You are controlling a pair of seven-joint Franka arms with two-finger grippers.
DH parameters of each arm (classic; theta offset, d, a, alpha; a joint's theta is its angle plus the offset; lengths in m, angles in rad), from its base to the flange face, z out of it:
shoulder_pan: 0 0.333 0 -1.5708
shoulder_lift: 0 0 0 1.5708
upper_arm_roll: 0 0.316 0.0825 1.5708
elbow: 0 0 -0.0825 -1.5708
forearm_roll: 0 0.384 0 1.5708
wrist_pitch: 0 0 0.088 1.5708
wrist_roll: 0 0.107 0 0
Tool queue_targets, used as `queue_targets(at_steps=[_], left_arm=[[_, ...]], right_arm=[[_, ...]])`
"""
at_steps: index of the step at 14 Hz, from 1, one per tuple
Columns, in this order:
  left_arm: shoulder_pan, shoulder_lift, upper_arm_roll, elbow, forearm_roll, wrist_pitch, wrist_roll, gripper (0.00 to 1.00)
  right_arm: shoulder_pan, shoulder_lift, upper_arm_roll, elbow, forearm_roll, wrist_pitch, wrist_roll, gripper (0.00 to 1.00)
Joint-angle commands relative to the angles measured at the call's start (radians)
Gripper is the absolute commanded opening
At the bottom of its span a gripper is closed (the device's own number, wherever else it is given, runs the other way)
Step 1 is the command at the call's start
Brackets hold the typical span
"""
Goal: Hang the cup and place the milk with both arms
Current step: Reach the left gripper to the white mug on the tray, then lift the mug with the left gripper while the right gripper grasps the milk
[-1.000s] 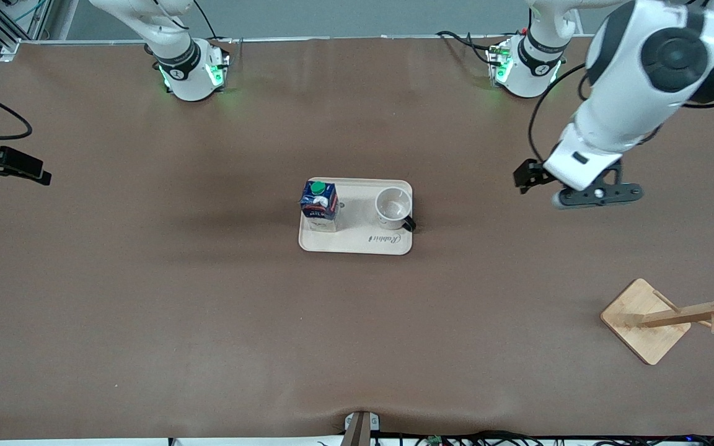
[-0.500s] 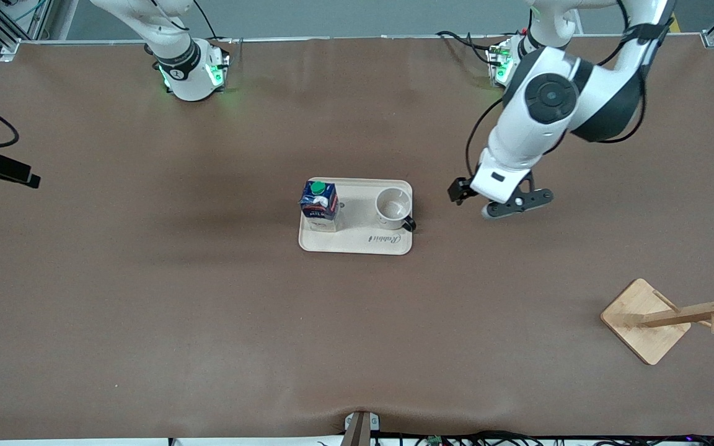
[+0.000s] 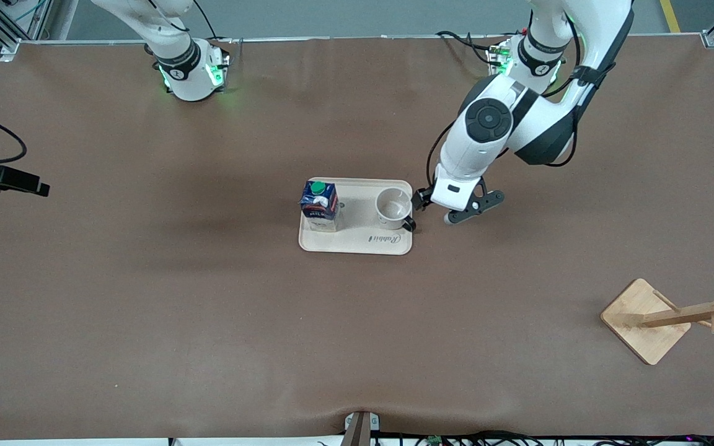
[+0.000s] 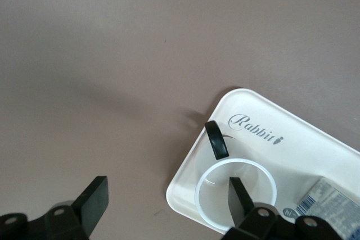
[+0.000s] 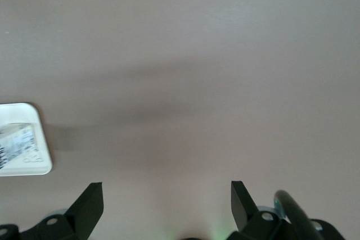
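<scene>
The white cup [image 3: 393,206] stands upright on a cream tray [image 3: 357,241] at mid-table, its black handle [image 3: 409,224] pointing to the tray's corner. The dark-blue milk [image 3: 319,204] with a green cap stands on the same tray, toward the right arm's end. My left gripper [image 3: 457,212] hangs open just off the tray's edge beside the cup. In the left wrist view the left gripper [image 4: 166,195] spans the tray's corner, and one of its fingers [image 4: 237,195] sits over the cup's [image 4: 209,179] mouth. My right gripper [image 5: 165,200] waits open over bare table, holding nothing.
A wooden mug rack [image 3: 648,319] with pegs stands nearer the front camera at the left arm's end of the table. The right wrist view catches the tray's corner [image 5: 39,164] and the milk [image 5: 14,141]. Brown table surface surrounds the tray.
My left arm has swung in from the left arm's end of the table and lowered its open gripper beside the cup. The tray, cup and milk have not moved.
</scene>
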Motion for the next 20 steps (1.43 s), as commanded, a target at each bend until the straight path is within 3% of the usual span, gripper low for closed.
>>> queue_targets(at_steps=[1,3,8,9,13,16,20], left_arm=[[-0.020,0.041,-0.004,0.010,0.044,0.034,-0.092,0.89],[-0.062,0.074,-0.002,0.010,0.054,0.062,-0.182,0.88],[-0.118,0.141,-0.004,-0.012,0.131,0.109,-0.336,0.78],[-0.118,0.152,-0.004,-0.020,0.136,0.140,-0.349,0.73],[-0.118,0.196,-0.004,-0.027,0.185,0.171,-0.382,0.24],[-0.117,0.207,-0.002,-0.026,0.193,0.171,-0.391,0.00],[-0.097,0.171,-0.002,-0.007,0.263,0.160,-0.373,0.00]], right_arm=[[0.013,0.027,0.002,0.006,0.032,-0.001,0.013,1.00],[0.103,0.073,0.002,0.004,0.014,-0.015,0.031,1.00],[0.117,0.084,0.000,0.002,0.021,0.008,0.049,1.00],[0.120,0.086,0.002,-0.002,0.026,0.045,0.053,1.00],[0.137,0.089,0.003,-0.021,0.031,0.061,0.054,1.00],[0.159,0.087,0.003,-0.100,0.055,0.123,0.068,1.00],[0.217,0.086,0.003,-0.140,0.069,0.157,0.150,1.00]])
